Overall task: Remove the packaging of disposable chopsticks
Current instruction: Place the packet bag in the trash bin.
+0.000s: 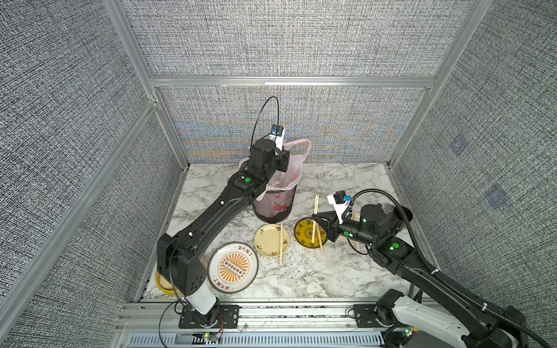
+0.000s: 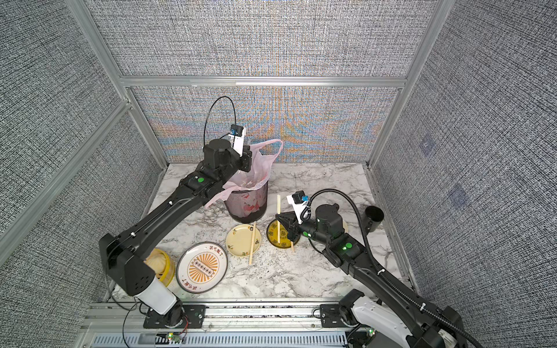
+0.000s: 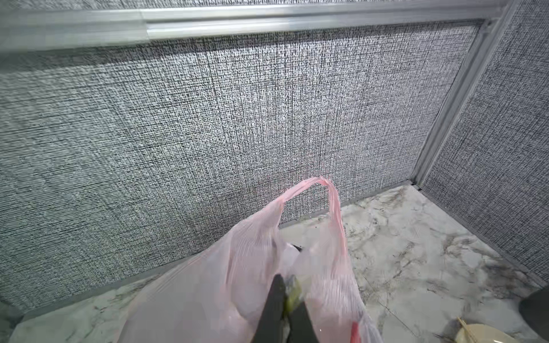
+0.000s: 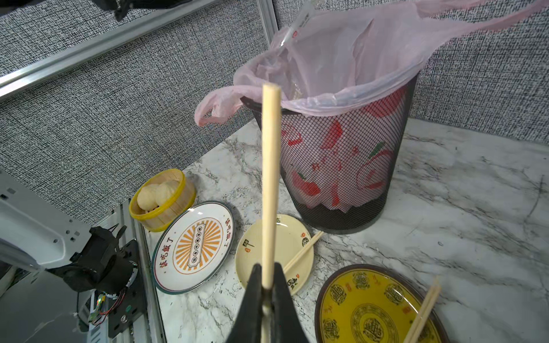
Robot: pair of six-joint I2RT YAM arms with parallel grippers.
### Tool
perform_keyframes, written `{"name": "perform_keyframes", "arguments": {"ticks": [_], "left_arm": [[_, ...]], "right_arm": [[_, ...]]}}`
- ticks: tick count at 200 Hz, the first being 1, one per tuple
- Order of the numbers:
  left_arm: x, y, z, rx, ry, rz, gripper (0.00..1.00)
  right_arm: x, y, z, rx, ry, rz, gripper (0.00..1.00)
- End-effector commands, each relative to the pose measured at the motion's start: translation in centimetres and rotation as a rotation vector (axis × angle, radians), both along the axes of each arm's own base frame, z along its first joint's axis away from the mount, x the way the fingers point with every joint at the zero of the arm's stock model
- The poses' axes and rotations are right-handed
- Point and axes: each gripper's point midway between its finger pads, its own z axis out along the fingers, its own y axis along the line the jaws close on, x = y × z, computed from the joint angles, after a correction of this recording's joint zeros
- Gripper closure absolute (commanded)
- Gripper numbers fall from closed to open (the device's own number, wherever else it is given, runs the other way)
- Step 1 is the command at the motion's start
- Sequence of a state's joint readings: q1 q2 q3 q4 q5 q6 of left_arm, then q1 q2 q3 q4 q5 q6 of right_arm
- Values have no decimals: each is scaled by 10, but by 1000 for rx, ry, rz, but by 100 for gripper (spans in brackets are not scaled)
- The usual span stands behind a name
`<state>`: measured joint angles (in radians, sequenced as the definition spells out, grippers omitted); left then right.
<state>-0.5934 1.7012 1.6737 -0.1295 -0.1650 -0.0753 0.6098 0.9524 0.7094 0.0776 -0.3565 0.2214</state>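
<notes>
Right jaws closed on a pair of bare pale bamboo chopsticks (image 4: 271, 184), held above the marble bench (image 1: 331, 271) by the yellow dark-rimmed plate (image 1: 304, 233). Left jaws closed over the pink-bag-lined black mesh bin (image 1: 272, 208); contents cannot be told. Another bare pair (image 1: 281, 242) lies across the cream plate (image 1: 266, 241).

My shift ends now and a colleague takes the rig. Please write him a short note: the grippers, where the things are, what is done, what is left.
Left gripper: shut, above the pink bag in the mesh bin. A small blurred scrap sits between its fingers; I cannot tell what it is.
Right gripper: shut on a bare held pair of chopsticks, over the dark yellow plate.
Other bare pairs: second pair across the cream plate, third pair on the dark yellow plate.
Done: no sleeve shows on these three pairs.
Left: probably set the held pair down. No wrapped pair is in view.
</notes>
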Motion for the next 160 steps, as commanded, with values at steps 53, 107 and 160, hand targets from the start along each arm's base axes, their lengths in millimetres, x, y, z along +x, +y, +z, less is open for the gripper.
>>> {"name": "perform_keyframes", "arguments": {"ticks": [53,107,160], "left_arm": [[16,-4,-90,69,210,0,98],[-10,13,-52,27,189,8,32],[-28,37,-44,40,222,82,16]], "right_arm": [[4,3,-2,-3,24,-3,100],[5,4,-2,-7,33,-3,100],[6,5,-5,-14,49,-2,100]]}}
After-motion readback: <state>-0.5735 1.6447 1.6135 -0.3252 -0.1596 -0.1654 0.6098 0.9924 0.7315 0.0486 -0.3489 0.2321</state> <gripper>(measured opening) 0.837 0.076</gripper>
